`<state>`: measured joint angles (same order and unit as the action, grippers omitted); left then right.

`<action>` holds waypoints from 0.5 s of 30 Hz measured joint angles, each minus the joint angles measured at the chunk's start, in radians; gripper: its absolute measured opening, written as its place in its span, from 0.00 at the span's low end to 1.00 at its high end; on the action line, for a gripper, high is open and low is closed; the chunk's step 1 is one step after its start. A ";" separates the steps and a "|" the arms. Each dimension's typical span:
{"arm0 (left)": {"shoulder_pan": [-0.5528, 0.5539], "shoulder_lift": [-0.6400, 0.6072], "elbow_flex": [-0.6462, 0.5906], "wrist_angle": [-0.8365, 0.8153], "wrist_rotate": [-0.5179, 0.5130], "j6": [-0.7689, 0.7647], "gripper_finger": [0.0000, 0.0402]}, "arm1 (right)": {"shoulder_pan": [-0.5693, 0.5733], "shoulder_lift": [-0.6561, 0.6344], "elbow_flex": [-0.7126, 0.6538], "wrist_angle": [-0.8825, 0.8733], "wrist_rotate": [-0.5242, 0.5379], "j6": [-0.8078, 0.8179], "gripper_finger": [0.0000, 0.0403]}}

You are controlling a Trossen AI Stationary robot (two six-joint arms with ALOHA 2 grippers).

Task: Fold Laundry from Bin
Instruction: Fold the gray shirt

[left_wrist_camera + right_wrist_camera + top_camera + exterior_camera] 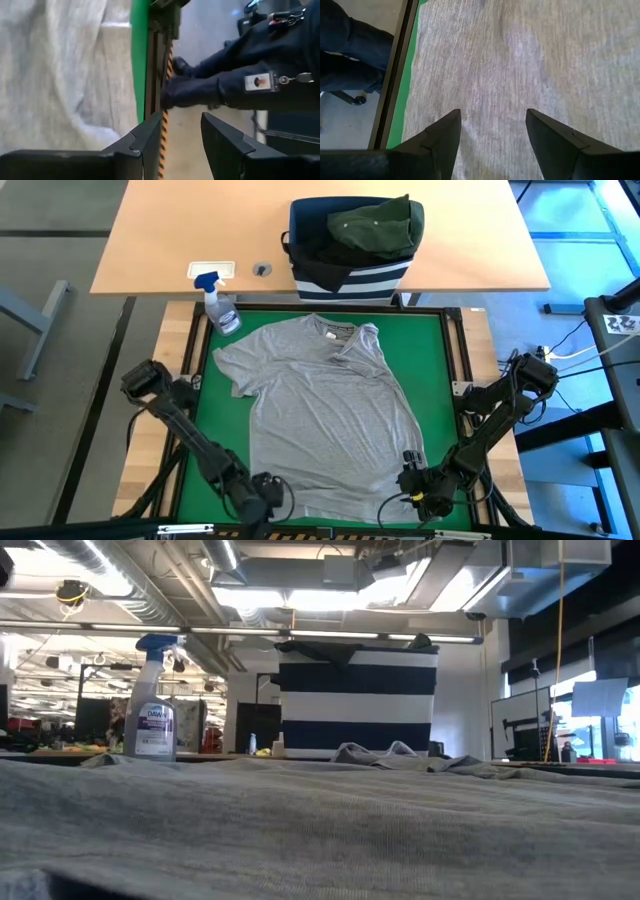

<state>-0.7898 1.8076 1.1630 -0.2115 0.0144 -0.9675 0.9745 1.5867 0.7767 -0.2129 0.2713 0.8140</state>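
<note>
Now, L to R:
L gripper (262,488): near edge of mat, at shirt's hem corner; fingers parted in its wrist view, nothing between them.
Grey tee (320,415): spread flat on green mat (215,442), collar toward bin, one shoulder rumpled.
Bin (350,272): on wood table beyond mat, olive garment (372,225) heaped on top.
R gripper (418,485): over hem at near R corner, fingers wide apart, empty.
Handling: prob. light, limp, drapes; best pinched at hem corners or shoulders.
Views: L wrist shows a person's dark trousers beyond the frame; low view shows spray bottle (152,712) label, no grippers.
</note>
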 joint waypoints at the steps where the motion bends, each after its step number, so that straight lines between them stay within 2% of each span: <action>1: -0.010 0.011 0.001 0.000 -0.023 0.008 0.34 | 0.000 0.000 0.000 0.000 0.008 0.000 0.56; 9: -0.021 0.063 0.000 -0.161 -0.135 0.002 0.32 | 0.000 0.000 0.000 -0.020 0.033 -0.007 0.56; 15: -0.023 0.064 -0.004 -0.214 -0.127 0.007 0.28 | 0.000 0.000 0.000 -0.026 0.033 -0.007 0.56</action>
<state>-0.8124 1.8713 1.1590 -0.4251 -0.1129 -0.9605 0.9745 1.5867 0.7769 -0.2394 0.3045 0.8066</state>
